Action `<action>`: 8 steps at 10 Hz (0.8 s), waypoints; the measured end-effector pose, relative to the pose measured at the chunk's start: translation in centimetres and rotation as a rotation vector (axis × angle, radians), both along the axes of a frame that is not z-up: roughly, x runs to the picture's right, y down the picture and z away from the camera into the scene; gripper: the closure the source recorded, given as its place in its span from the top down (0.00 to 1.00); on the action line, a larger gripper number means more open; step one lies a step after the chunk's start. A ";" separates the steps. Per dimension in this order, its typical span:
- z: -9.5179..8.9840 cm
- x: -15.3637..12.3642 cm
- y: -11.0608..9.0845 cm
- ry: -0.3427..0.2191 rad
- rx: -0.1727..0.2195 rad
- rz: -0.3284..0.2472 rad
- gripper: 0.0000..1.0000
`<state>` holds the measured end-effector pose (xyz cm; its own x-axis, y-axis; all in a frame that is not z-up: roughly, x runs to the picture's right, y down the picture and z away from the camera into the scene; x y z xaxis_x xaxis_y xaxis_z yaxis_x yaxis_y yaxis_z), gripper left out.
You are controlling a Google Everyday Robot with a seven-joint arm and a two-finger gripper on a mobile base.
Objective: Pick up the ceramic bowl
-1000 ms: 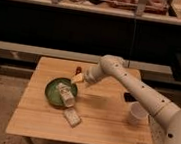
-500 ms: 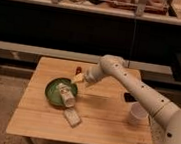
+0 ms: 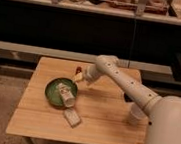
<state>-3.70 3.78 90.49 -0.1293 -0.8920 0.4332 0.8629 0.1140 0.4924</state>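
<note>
The robot's white arm [image 3: 128, 83] stretches from its rounded body [image 3: 169, 130] toward the left of the view, elbow raised and forearm sloping down to the gripper [image 3: 78, 77], which hangs low, apparently tipped downward.

The arm shifts and the gripper sinks over the last second. The gripper [image 3: 79, 77], left of the frame's centre at the upper right rim of the ceramic bowl [image 3: 51, 92], perhaps edges leftward toward that rim. The arm [image 3: 127, 83] behind it moves leftward.
</note>
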 end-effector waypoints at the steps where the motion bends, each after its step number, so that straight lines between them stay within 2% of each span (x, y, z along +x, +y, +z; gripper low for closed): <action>1: 0.4 -0.4 0.2 0.007 -0.005 -0.011 0.65; 5: 0.3 -1.5 2.2 0.017 -0.041 -0.047 0.65; 8: 0.6 -1.6 3.3 0.032 -0.068 -0.047 0.65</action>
<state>-5.33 7.09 91.14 -0.1549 -0.8536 0.4973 0.8833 0.1057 0.4568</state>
